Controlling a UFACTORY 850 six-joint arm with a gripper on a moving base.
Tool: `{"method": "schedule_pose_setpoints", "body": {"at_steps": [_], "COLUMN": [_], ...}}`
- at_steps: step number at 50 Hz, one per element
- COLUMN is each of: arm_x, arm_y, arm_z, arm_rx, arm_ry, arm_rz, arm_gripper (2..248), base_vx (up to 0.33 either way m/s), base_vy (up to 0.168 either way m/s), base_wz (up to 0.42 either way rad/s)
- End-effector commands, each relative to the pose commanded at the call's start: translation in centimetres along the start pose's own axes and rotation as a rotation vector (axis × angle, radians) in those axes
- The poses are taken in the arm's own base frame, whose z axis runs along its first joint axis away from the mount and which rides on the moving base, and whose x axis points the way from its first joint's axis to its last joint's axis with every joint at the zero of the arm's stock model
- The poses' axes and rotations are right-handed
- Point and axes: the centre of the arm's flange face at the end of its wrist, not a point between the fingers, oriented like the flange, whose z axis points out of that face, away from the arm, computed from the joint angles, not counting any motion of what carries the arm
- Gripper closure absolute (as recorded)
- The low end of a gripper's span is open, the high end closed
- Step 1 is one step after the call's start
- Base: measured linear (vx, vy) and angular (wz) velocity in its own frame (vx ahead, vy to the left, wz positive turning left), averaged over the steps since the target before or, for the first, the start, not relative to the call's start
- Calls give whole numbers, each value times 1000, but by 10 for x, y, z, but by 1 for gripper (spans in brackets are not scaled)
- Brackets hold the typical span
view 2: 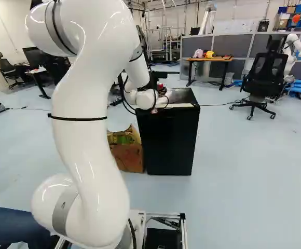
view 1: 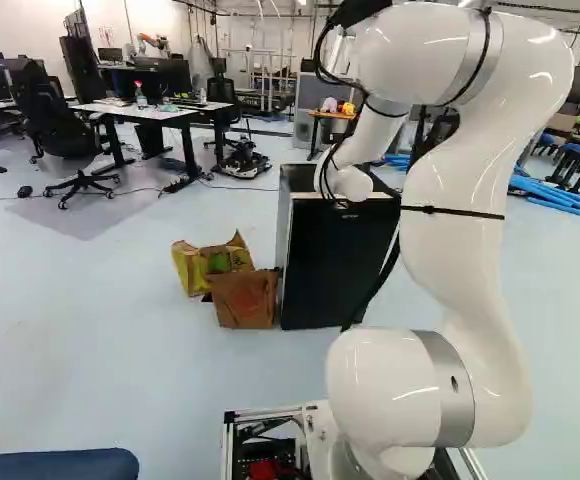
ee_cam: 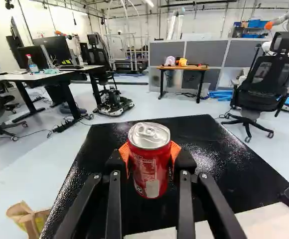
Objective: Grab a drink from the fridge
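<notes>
In the right base view my gripper (view 2: 159,82) is at the top of the black fridge (view 2: 168,140), partly hidden by the arm's wrist. In the wrist view the gripper (ee_cam: 150,155) is shut on a red drink can (ee_cam: 149,174), an orange pad pressing each side. The can is upright, its silver lid facing up, over the fridge's black top (ee_cam: 204,134). Whether its base touches that top cannot be told. The fridge (view 1: 335,265) also stands beyond the arm in the left base view, with no opening into it visible.
Paper bags (view 1: 245,295) stand against the fridge's left side. Desks with monitors (view 1: 160,110) are farther off at the left. Beyond the fridge are a wooden table (view 2: 210,59), grey partitions and an office chair (view 2: 262,78). Another robot (view 2: 294,52) stands at the far right.
</notes>
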Motion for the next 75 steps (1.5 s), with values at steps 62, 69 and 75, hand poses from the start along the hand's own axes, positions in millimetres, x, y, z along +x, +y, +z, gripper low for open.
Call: {"method": "schedule_pose_setpoints", "body": {"at_steps": [62, 69, 75], "arm_x": [-26, -34, -40], "arm_y": [-43, -46, -48], "arm_z": [-185, -207, -225], "arm_rx": [73, 82, 88], "arm_ry": [-91, -102, -110], "arm_rz": [-24, -28, -31], "arm_gripper": [151, 151, 151], "base_vx": [0, 0, 0], "base_vy": [0, 0, 0], "base_wz": [0, 0, 0]}}
